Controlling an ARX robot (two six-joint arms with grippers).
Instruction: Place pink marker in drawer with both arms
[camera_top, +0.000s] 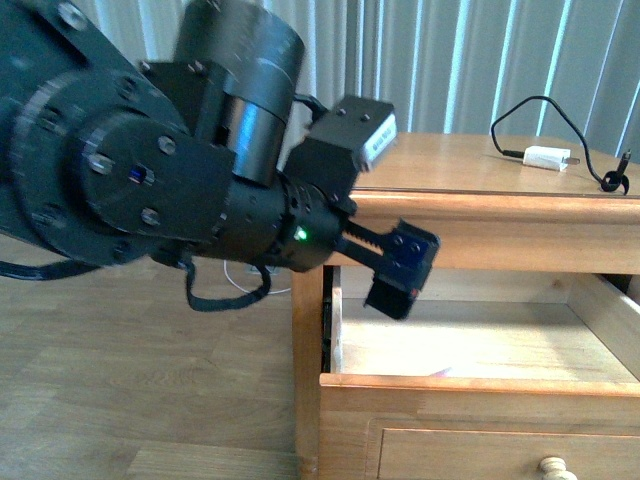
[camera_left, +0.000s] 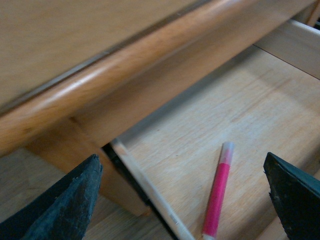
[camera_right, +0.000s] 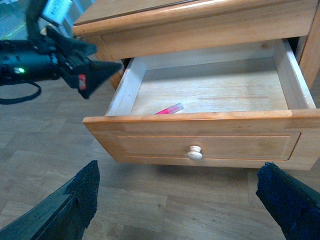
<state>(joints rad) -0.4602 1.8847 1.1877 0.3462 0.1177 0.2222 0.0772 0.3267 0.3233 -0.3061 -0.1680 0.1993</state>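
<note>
The drawer (camera_top: 480, 385) stands pulled out of the wooden cabinet, and its round knob (camera_right: 194, 152) shows on the panel front. The pink marker (camera_left: 217, 195) lies flat on the drawer floor near the front left corner, also seen as the marker (camera_right: 169, 109) just behind the front wall. My left gripper (camera_top: 400, 270) hangs open over the drawer's left part. Its fingers (camera_left: 65, 200) stand wide on either side of the marker without touching it. My right gripper (camera_right: 185, 205) is open and empty over the floor, in front of the drawer and below the knob.
A white charger plug (camera_top: 545, 157) with a black cable lies on the cabinet top (camera_top: 450, 160). The top's rounded edge (camera_left: 125, 70) overhangs the drawer just beside my left gripper. Wood plank floor (camera_right: 165, 200) surrounds the cabinet, with curtains behind.
</note>
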